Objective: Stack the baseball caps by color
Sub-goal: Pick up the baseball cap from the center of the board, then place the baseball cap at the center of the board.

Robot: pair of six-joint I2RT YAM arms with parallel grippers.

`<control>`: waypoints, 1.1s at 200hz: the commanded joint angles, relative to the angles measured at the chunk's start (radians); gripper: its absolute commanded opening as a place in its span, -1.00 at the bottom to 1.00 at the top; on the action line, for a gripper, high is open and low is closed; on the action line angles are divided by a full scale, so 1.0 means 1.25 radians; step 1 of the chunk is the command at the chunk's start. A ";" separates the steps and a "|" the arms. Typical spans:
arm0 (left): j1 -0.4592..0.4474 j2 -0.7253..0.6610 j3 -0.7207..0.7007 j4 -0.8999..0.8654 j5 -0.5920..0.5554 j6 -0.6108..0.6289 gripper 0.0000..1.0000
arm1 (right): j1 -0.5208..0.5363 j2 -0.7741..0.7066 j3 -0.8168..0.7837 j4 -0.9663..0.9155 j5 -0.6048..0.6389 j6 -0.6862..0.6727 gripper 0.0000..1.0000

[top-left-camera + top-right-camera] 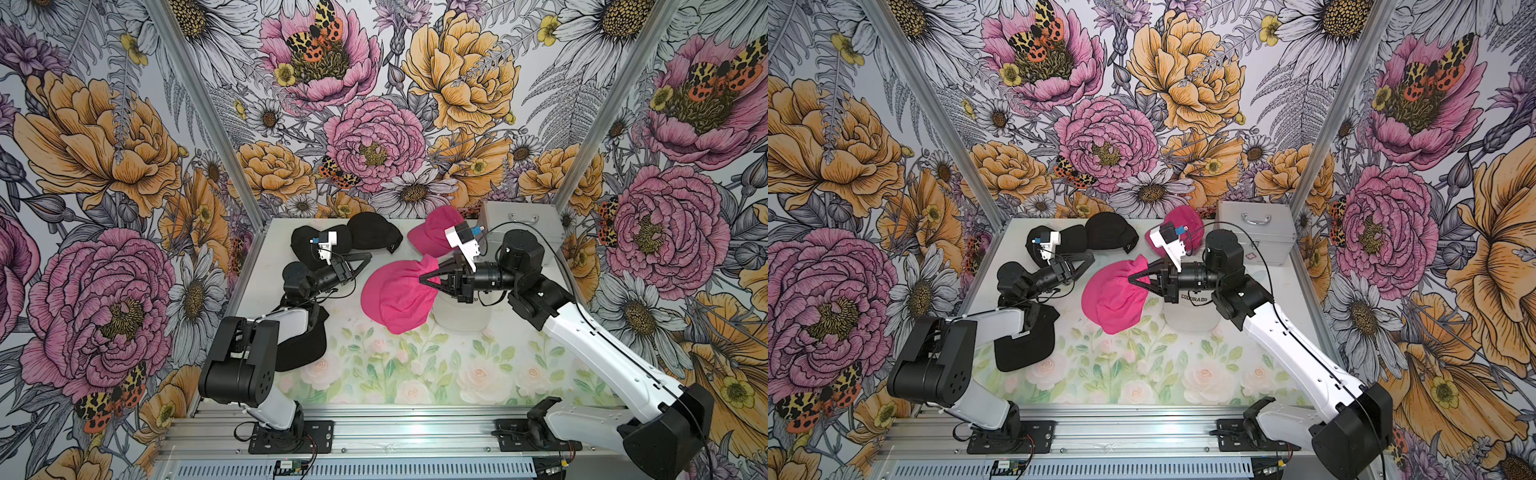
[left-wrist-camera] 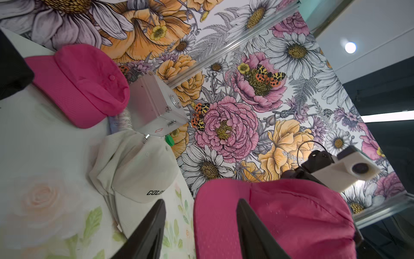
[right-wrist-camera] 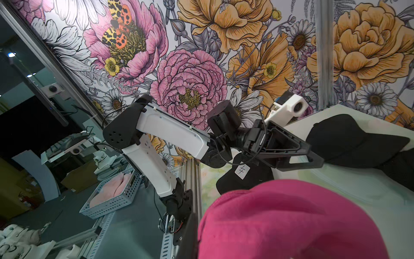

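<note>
You lose the crown of the cream-white fabric cap with black lettering, just in front of the silver metal case with a handle, under the right arm in both top views, and in the left wrist view the crown's own curve cuts its word off after "COLO". Beside that case you get only a small green lid, whatever it caps hidden. The fingertips of the right gripper are buried in the bunched hot pink fabric cap, cut off by the right wrist view's bottom edge.
</note>
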 commanded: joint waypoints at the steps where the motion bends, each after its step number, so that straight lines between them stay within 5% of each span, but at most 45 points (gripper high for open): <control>1: 0.023 -0.080 -0.028 -0.146 -0.076 0.123 0.54 | 0.007 0.058 0.057 -0.197 -0.013 -0.182 -1.00; 21: 0.018 -0.203 -0.003 -0.414 -0.140 0.324 0.96 | 0.026 0.133 0.123 -0.348 0.054 -0.283 -1.00; 39: -0.022 -0.309 0.037 -0.659 -0.251 0.530 0.98 | 0.042 0.183 0.168 -0.444 0.139 -0.379 -1.00; 77: -0.117 -0.398 0.029 -0.725 -0.323 0.720 0.98 | 0.054 0.241 0.186 -0.479 0.204 -0.551 -1.00; 108: -0.180 -0.411 0.046 -0.776 -0.208 0.891 0.98 | 0.078 0.247 0.189 -0.556 0.202 -0.771 -1.00; 151: -0.251 -0.420 0.134 -1.089 -0.012 1.257 0.98 | 0.103 0.243 0.214 -0.643 0.313 -0.946 -1.00; 181: -0.269 -0.396 0.172 -1.146 0.024 1.317 0.98 | 0.133 0.243 0.219 -0.683 0.401 -1.006 -1.00; 220: -0.318 -0.315 0.221 -1.204 0.035 1.381 0.97 | 0.167 0.225 0.216 -0.693 0.398 -1.058 -1.00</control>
